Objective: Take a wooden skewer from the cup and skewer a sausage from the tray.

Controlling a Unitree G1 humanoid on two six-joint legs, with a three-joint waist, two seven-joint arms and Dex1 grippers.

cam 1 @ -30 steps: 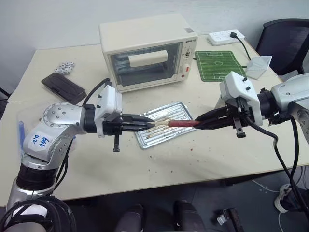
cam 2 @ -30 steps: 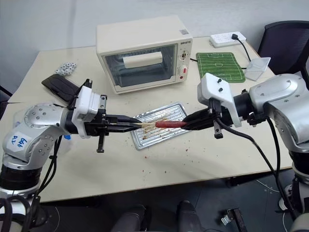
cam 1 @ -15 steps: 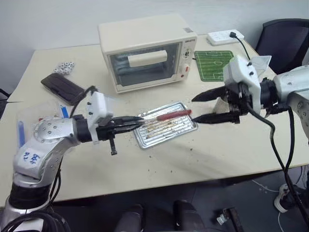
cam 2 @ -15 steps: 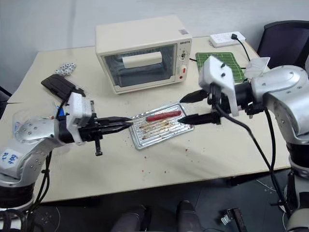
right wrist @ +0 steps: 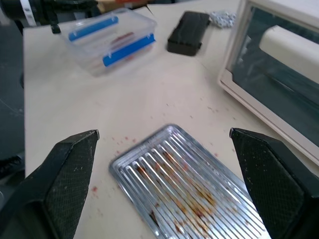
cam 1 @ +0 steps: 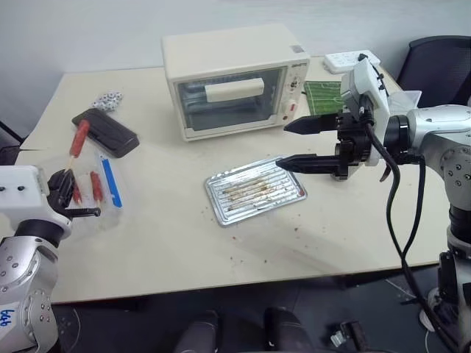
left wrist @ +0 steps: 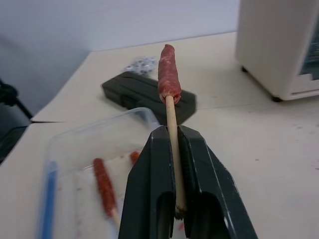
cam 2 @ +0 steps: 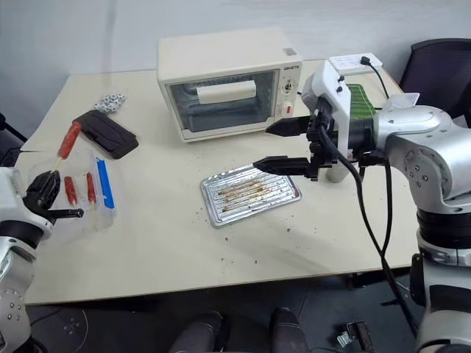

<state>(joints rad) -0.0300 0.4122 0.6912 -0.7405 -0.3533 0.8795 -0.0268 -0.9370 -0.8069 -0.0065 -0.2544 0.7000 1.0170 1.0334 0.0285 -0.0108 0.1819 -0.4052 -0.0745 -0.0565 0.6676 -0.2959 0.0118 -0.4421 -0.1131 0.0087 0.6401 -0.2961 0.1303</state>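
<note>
My left gripper (left wrist: 172, 137) is shut on the wooden skewer (left wrist: 172, 119), which points forward. The red-brown sausage (left wrist: 168, 73) is stuck on the skewer's tip. In the head views this gripper (cam 1: 62, 193) is at the table's far left, holding the sausage (cam 1: 77, 137) above a clear plastic box (cam 1: 99, 187). My right gripper (cam 1: 289, 144) stands wide open and holds nothing. It hovers level above the right end of the silver tray (cam 1: 254, 193). The tray (right wrist: 192, 191) carries only brown residue. The cup is hidden behind my right arm.
The clear box (right wrist: 107, 42) with blue strips holds two skewered sausages. A cream toaster oven (cam 1: 232, 81) stands behind the tray, and a black case (cam 1: 105, 132) lies to its left. At the back right are a green mat (cam 1: 321, 92), a power strip (cam 1: 353, 60) and a chair (cam 1: 441, 66).
My left arm swung far left, carrying the skewered sausage from over the tray to above the clear box. My right gripper opened, let go of the sausage and rose slightly.
</note>
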